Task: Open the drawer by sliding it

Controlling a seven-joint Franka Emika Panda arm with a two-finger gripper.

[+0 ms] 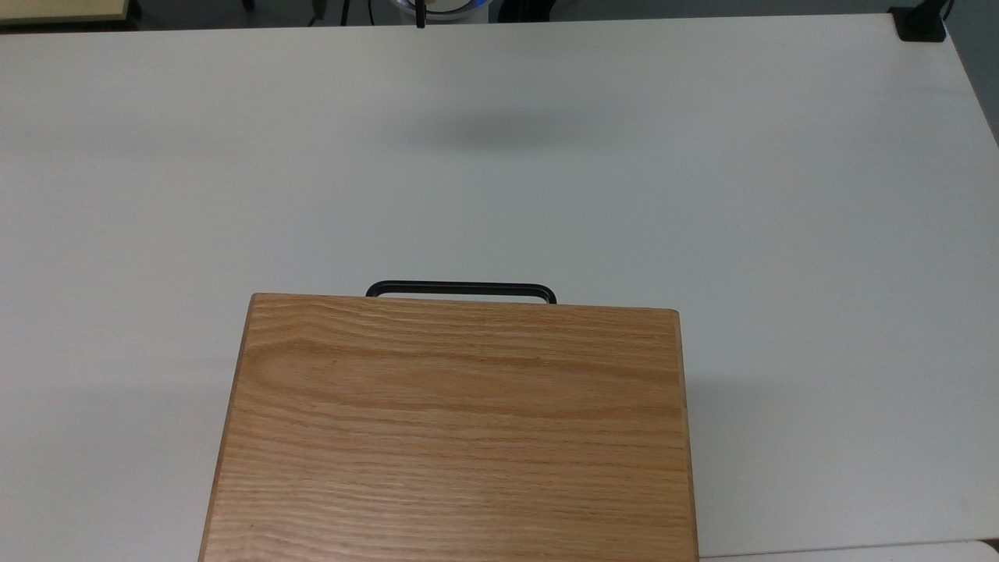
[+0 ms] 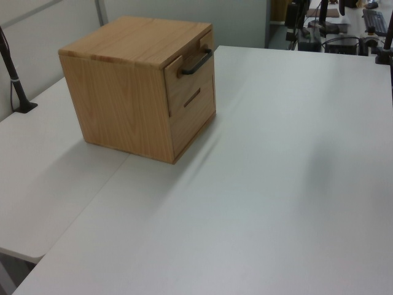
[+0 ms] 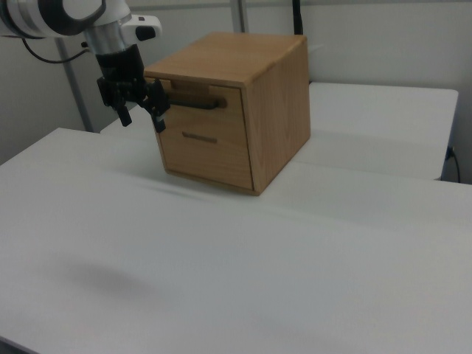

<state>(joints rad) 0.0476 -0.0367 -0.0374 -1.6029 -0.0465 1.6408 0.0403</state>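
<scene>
White table (image 1: 234, 156): one cabinet (image 1: 453, 429), one drawer (image 2: 189, 77) flush; gripper (image 3: 141, 110) jaws released.

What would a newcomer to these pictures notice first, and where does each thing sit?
First the oak cabinet, standing alone on the white table, toward the left view's upper left. Next the black bar handle on its top drawer, which looks shut or nearly so. In the right view, the gripper hangs open at the upper left, in front of the handle's end.

Oak cabinet top (image 1: 460, 429) on white table (image 1: 780, 195); black bar handle (image 1: 460, 289) protrudes beyond its far edge.
</scene>
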